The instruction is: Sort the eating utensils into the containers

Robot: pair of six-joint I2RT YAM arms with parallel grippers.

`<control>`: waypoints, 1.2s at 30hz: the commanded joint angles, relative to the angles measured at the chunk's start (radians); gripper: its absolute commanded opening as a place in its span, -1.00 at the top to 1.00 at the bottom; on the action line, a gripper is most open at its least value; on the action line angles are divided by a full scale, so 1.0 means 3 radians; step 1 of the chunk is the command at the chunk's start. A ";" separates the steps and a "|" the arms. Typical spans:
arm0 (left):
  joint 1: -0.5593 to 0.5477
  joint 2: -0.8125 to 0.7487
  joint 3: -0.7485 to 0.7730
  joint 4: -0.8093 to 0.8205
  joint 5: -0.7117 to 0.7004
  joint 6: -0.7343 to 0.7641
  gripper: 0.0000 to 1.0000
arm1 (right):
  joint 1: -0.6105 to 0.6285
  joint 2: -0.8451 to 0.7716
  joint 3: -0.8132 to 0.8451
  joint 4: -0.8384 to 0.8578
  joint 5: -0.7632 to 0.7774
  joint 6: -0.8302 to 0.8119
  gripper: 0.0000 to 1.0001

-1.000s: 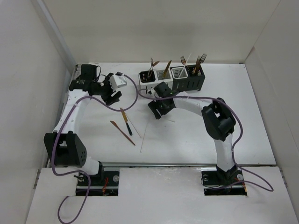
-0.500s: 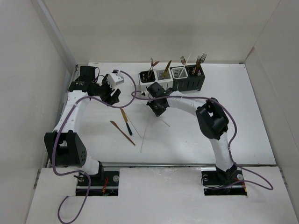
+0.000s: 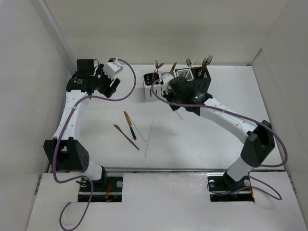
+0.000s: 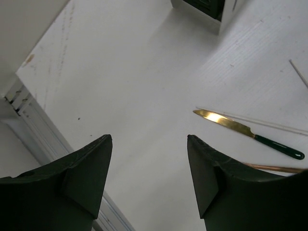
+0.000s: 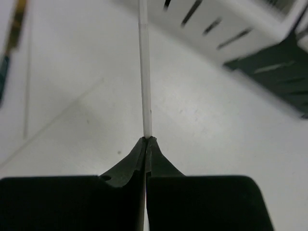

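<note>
My right gripper [image 5: 147,140] is shut on a thin white chopstick [image 5: 144,72] that sticks straight out from its tips. In the top view this gripper [image 3: 174,98] hangs just in front of the containers, and the chopstick [image 3: 179,114] shows below it. The white containers [image 3: 150,83] and black containers [image 3: 201,85] stand in a row at the back with several utensils upright in them. On the table lie a gold knife with a dark handle [image 3: 129,124], a copper utensil [image 3: 125,136] and a white chopstick [image 3: 148,137]. My left gripper [image 4: 149,137] is open and holds nothing, at the far left [image 3: 109,85].
A purple cable [image 3: 126,91] loops from the left wrist over the table. The white side walls stand close at the left and right. The table's left edge rail [image 4: 33,125] runs under the left gripper. The white container [image 5: 226,29] and the black one [image 5: 284,72] lie ahead of the right gripper.
The right gripper shut on the chopstick, lifted it off the table and swung back toward the containers as the arm stretched out. The left gripper drew back toward the far left corner.
</note>
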 commanded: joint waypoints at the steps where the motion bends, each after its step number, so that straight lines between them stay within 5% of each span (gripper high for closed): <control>1: 0.0013 -0.0097 0.0210 0.0149 -0.0135 -0.0304 -0.22 | -0.0049 -0.0341 0.0234 0.0715 0.0233 0.0027 1.00; 9: -0.0518 -0.0097 0.0118 0.0311 -0.1115 0.0114 -0.31 | -0.0867 0.0009 0.0361 0.2650 0.0014 0.0104 1.00; 13: -0.0555 -0.0097 0.0312 0.0506 -0.1505 0.0217 -0.74 | -0.1138 0.0552 0.0760 0.2962 -0.0063 0.0176 1.00; 17: -0.0555 -0.0067 0.0435 0.0506 -0.1398 0.0080 -0.74 | -0.1296 0.0702 0.0945 0.3014 -0.0368 0.0237 1.00; 22: -0.0555 -0.0067 0.0221 0.0445 -0.1270 -0.0186 -0.74 | -0.1297 0.0247 0.0296 0.2552 -0.0773 0.0359 1.00; 25: -0.0555 -0.0067 0.0109 0.0414 -0.1203 -0.0345 -0.74 | -0.1297 0.0062 0.0366 0.1242 -0.0968 0.0340 0.06; 26: -0.0555 -0.0067 0.0108 0.0414 -0.1158 -0.0376 -0.74 | -0.1332 0.0062 0.0423 0.0885 -0.1075 0.0248 -0.39; 28: -0.0555 -0.0036 0.0027 0.0414 -0.1045 -0.0462 -0.74 | -0.1333 0.0179 0.0657 0.0149 -0.1208 0.0109 -0.51; 30: -0.0555 -0.0001 0.0026 0.0445 -0.0968 -0.0534 -0.79 | -0.1333 0.0276 0.0658 -0.0579 -0.1265 0.0190 -1.00; 36: -0.0458 -0.0031 0.0026 0.0547 -0.0907 -0.0943 -1.00 | -0.1011 0.0118 -0.0220 -0.1092 -0.0862 0.0671 -1.00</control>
